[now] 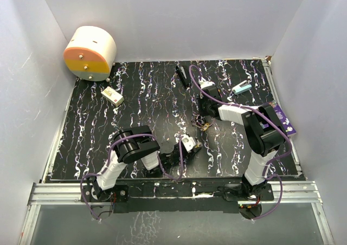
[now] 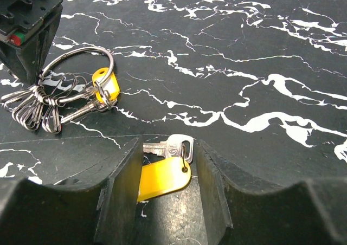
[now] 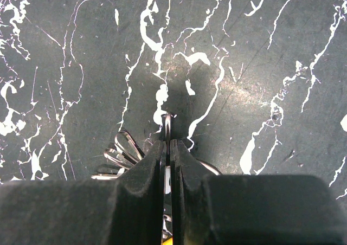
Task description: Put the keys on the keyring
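- The right gripper is pressed shut on a small loop of the keyring; a yellow-tagged key is seen already on it.
- The left gripper is partly open and closing, with a loose yellow-tagged key lying between its fingers.
- Bare tabletop is noted beyond; its edges are well apart.

— Where is the keyring?
— Mid-table. It is a thin silver ring, tilted up on edge and held by one of its small loops in the right gripper. A bunch of small silver loops fans out from its low side onto the table.
— Is any key on it?
— Yes, a yellow-tagged key sits on the ring, blade pointing toward the loops.
— Any others?
— A loose key, silver with a yellow tag, lies near the ring but apart from it, between the closing fingers of the left gripper.
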